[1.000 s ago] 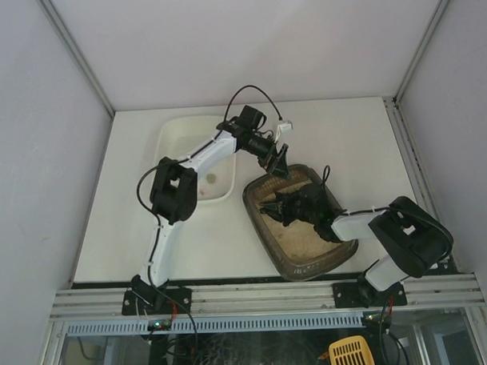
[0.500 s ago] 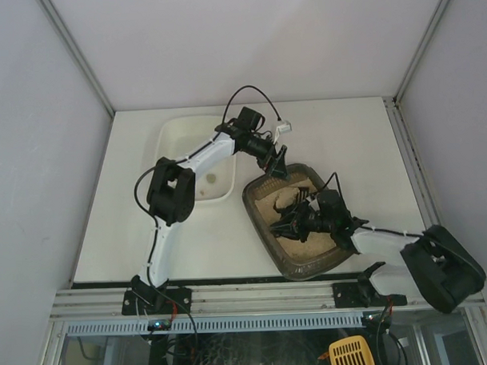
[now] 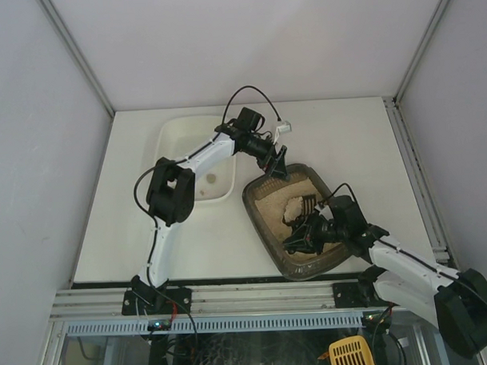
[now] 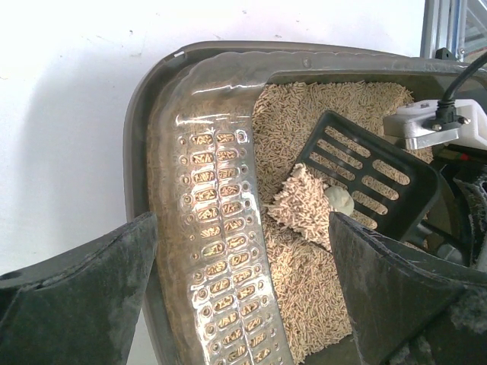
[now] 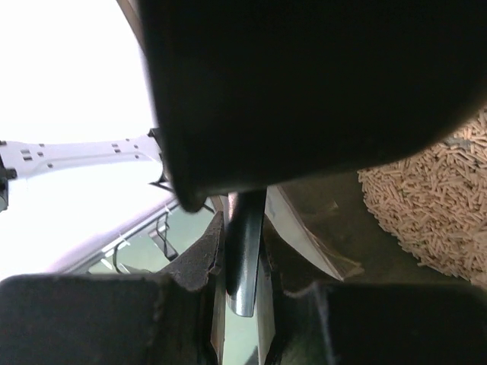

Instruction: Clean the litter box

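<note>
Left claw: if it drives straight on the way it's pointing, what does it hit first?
Most likely the perforated sloped inner wall of the dark brown-grey plastic litter box, centred ahead of the open left claw. Beige pellet litter lies just right of that line, the black slotted plastic scoop further right. Depth unclear.

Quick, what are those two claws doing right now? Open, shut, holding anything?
Left gripper: open, holding nothing, over the litter box rim.
Right gripper: shut on the scoop handle.
</note>
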